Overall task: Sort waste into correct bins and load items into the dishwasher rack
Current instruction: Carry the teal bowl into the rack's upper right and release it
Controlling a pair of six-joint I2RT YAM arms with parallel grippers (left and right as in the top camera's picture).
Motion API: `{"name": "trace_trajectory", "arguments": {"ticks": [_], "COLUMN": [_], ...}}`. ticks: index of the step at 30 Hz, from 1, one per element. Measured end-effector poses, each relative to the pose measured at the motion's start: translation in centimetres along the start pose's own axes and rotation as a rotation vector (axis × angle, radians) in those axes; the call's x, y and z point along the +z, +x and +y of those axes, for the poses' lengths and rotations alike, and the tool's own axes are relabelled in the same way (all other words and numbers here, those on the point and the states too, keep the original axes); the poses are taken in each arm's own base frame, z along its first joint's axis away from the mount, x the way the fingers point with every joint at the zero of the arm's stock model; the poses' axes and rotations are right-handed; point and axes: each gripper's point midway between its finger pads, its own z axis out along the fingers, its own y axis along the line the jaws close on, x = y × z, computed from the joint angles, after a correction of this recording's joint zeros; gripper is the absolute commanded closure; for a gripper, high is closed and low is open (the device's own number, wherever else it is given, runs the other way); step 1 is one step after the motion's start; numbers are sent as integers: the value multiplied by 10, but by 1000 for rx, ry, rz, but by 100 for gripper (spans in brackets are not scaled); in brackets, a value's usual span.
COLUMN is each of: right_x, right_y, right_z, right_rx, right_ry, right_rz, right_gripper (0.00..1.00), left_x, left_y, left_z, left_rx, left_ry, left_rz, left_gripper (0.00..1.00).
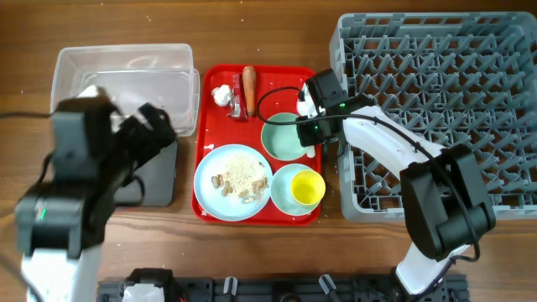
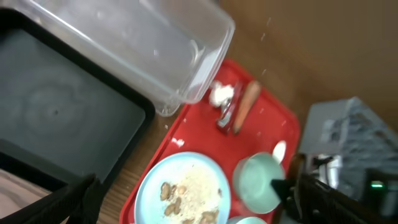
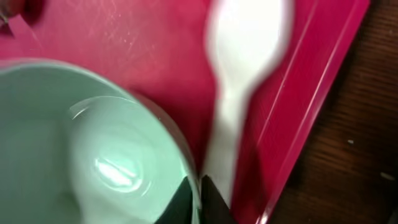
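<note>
White spoon [image 3: 244,68] lies on the red serving tray [image 1: 281,77] along its right rim, just right of the mint green bowl [image 1: 281,137]. Its handle runs down to my right gripper [image 3: 200,202]. Those fingertips are drawn close together where the handle passes the bowl's rim. The view there is blurred, so I cannot tell whether they pinch the handle.

My right arm reaches left across the near left corner of the grey dishwasher rack [image 1: 436,75], wrist tipped down over the tray. My left gripper [image 2: 183,182] hangs spread wide above the black tray [image 2: 56,118], near the clear tub [image 1: 126,63].

I count one spoon, two bowls, and one yellow cup [image 1: 307,188] standing in the light blue bowl [image 1: 281,184]. One pale blue plate [image 1: 211,161] bears beige scraps [image 1: 239,178]. One tissue [image 1: 221,95], one carrot piece [image 1: 249,81] and one red wrapper [image 1: 236,106] lie at the tray's far end.
</note>
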Motion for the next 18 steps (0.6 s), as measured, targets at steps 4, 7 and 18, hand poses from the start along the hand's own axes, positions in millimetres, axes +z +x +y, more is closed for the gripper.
{"name": "trace_trajectory", "arguments": {"ticks": [4,7,18], "right_x": [-6,-54,-303], "right_y": [0,-24,-32], "right_z": [-1,-8,-236], "right_rx": [11,66,639], "right_ry": [4,11,1010], "right_rz": [-2,-132,-755], "right_gripper": [96,96,96], "left_x": [-45,-60,-62], "left_y": [-8,-6,-6], "left_z": [4,4,4], "left_rx": [-32,-30,-30], "left_ry": [76,108,112], "left_rz": [-131,-166,-171], "left_gripper": [0,0,0]}}
